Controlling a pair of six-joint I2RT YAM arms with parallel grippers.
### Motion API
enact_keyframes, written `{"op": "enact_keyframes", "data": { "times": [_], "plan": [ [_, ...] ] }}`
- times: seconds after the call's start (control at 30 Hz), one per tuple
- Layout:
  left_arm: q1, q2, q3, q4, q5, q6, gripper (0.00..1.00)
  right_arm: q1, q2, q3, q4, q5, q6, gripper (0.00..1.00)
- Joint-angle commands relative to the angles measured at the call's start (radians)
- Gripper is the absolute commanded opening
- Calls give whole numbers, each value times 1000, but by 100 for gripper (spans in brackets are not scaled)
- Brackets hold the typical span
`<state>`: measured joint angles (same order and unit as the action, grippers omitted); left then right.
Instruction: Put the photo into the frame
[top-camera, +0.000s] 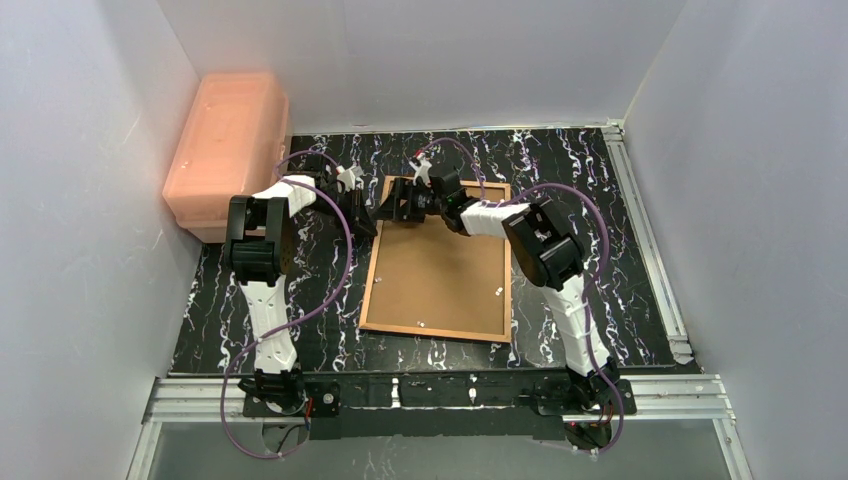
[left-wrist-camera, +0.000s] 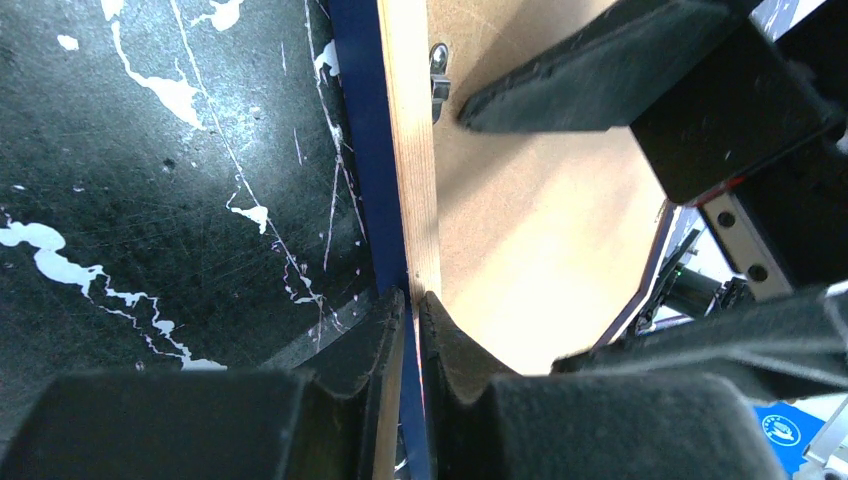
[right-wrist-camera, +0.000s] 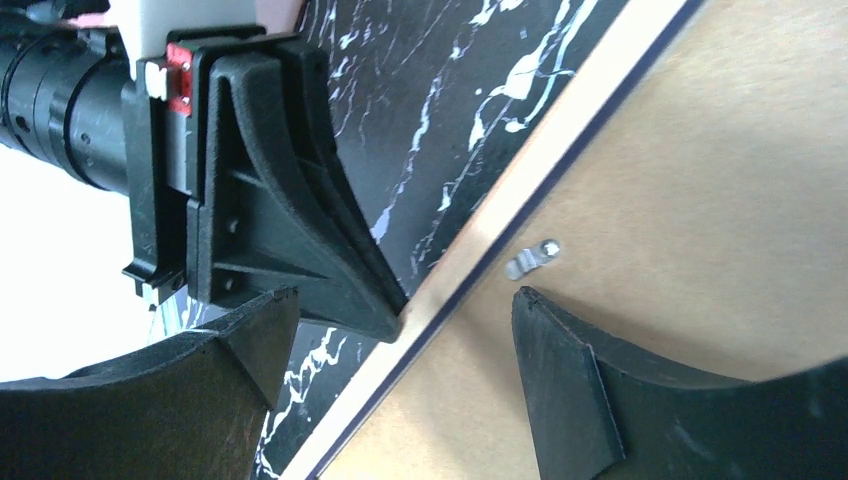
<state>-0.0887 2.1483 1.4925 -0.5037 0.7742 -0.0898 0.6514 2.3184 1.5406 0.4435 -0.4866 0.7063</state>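
Observation:
The frame (top-camera: 369, 290) lies face down on the black marbled table, its light wood rear edge (left-wrist-camera: 410, 150) and navy border (left-wrist-camera: 362, 150) showing, with a brown backing board (top-camera: 440, 270) inside it. My left gripper (left-wrist-camera: 412, 300) is shut on the frame's left edge near the far left corner (top-camera: 372, 215). My right gripper (right-wrist-camera: 400, 298) hangs open over that same corner (top-camera: 410, 200), one finger outside the frame and the other over the backing board beside a small metal tab (right-wrist-camera: 532, 258). The photo is not in view.
A pale orange plastic box (top-camera: 225, 150) stands at the far left against the wall. White walls close in the table on three sides. An aluminium rail (top-camera: 650, 240) runs along the right side. A second metal tab (top-camera: 497, 291) sits near the frame's right edge.

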Motion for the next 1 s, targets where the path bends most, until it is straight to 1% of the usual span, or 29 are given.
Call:
{"op": "enact_keyframes", "data": {
  "times": [0.0, 0.27, 0.7, 0.97],
  "plan": [
    [-6, -39, -31, -21, -35, 19, 9, -31, -29, -1, -72, 58, -37, 86],
    [-6, -39, -36, -19, -29, 22, 9, -30, 9, 50, -63, 49, -15, 86],
    [-10, 12, 12, 21, -16, -21, 10, -13, 33, 47, -49, 52, 11, 86],
    [-9, 22, -6, 35, -9, -20, 9, -6, 64, 73, -41, 49, 28, 86]
  ]
}}
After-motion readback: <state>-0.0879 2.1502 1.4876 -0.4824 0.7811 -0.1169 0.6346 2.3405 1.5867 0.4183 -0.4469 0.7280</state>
